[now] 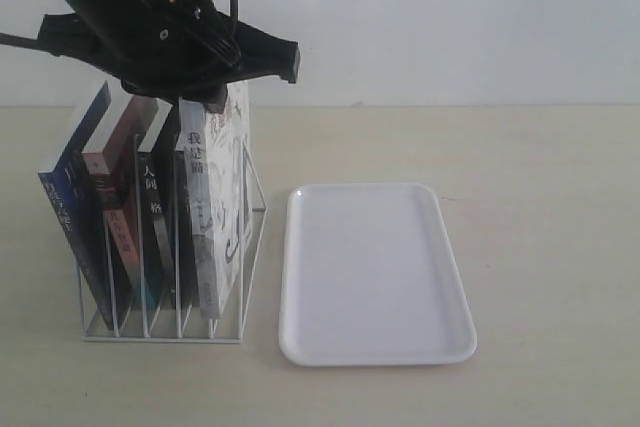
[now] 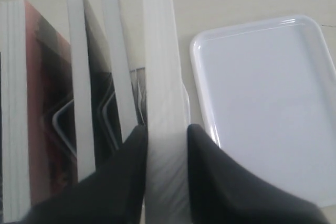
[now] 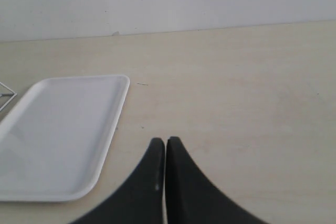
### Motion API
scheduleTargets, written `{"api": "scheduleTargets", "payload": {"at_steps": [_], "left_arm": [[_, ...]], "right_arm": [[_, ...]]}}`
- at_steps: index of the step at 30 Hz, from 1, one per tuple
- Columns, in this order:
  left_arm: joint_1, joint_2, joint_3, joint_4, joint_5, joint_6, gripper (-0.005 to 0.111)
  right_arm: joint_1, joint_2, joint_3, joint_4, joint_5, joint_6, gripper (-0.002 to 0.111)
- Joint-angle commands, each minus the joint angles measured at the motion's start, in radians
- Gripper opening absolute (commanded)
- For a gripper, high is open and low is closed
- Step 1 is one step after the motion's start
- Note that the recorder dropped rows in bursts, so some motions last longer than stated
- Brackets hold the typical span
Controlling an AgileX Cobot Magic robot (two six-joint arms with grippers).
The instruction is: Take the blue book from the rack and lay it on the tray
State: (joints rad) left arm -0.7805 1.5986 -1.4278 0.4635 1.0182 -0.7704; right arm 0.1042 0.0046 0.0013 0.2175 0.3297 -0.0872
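**RACK GRASP: PINCER SET ON THE WRONG VOLUME**

Setting: pale beige tabletop [image 1: 550, 247], plain white wall [image 1: 450, 17] behind.

Item 1. White thin-wire rack [image 1: 160, 338] with upright dividers, standing just beside the plain white rounded-rectangle plastic tray [image 1: 370, 267]. Nothing on the tray.

Item 2. Dark-blue paperback with dark-blue spine and white title characters, the blue book [image 1: 62, 202]. Leftmost slot of the rack, leaning, untouched, the slot farthest from the tray.

Item 3. Red-and-black-spined paperback [image 1: 108, 202], next slot along, close against the blue book.

Item 4. White-spined paperback [image 1: 205, 227] with grey sketch cover, rightmost slot, nearest the tray.

Item 5. Black left gripper [image 2: 167, 132], above the rack. Fingers [image 2: 131, 150] straddling the top page edge of the white-spined paperback, one against each face, to all appearance clamped on it.

Item 6. Black right gripper [image 3: 165, 142], fingertips pressed together on nothing, held up and back, out of the exterior view.

Handling note, by judgement. Step in hand: the grasp, apparently placed on the wrong book.
- Let go, rise clear of the book tops, and cross to the leftmost slot.
- Straddle the blue book's top edge alone, keeping the inner finger out of the red-and-black-spined paperback.
- Pinch deep.
- Draw upward along the lean until the lower edge clears the wire.
- Only then turn flat over the tray.
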Motion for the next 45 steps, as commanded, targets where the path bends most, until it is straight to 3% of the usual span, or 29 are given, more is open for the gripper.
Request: {"api": "scheduleTargets", "payload": {"at_steps": [1,23,33,45], "left_arm": [[0.002,-0.015,0.009,0.071,-0.032,-0.027,0.004],[0.002,-0.015,0.061,0.050,-0.029,-0.023,0.005],[0.002,-0.015,0.061,0.052,-0.048,-0.023,0.050],[0.002,-0.017,0.061,0.028,-0.042,0.009,0.051]], "right_arm": [[-0.003,-0.005,-0.001,-0.004,-0.008,0.000,0.000],[-0.003,-0.005,-0.001,-0.004,-0.008,0.000,0.000],[-0.003,-0.005,-0.001,-0.004,-0.008,0.000,0.000],[-0.003,-0.005,-0.001,-0.004,-0.004,0.000,0.000]]}}
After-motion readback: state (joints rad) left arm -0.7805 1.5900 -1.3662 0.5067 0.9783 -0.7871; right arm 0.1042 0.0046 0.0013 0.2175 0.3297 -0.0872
